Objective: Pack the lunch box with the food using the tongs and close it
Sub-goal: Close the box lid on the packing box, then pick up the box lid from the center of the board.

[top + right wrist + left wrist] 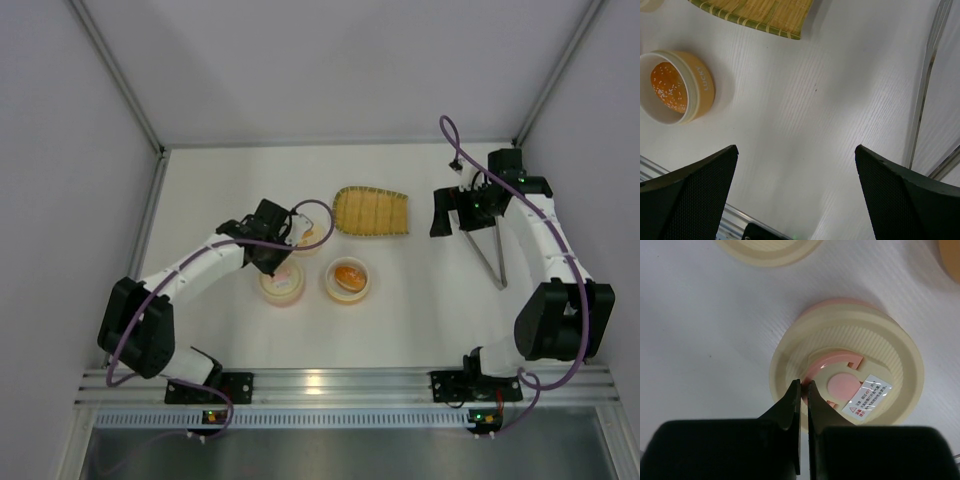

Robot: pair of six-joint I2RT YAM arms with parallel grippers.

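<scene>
White table (420,310), L pincer (803,386) together over lid (880,340), label (871,399) seen best wrist-cam, R pincer (795,150) apart nr tongs (926,85)

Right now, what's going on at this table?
The left gripper is shut, its tips down at the pink centre of a cream lid; whether it pinches anything is unclear. The right gripper hangs wide open and empty over the table. The tongs lie on the table beside the right arm, untouched. One orange piece of food sits in an open bowl near the yellow tray.
</scene>
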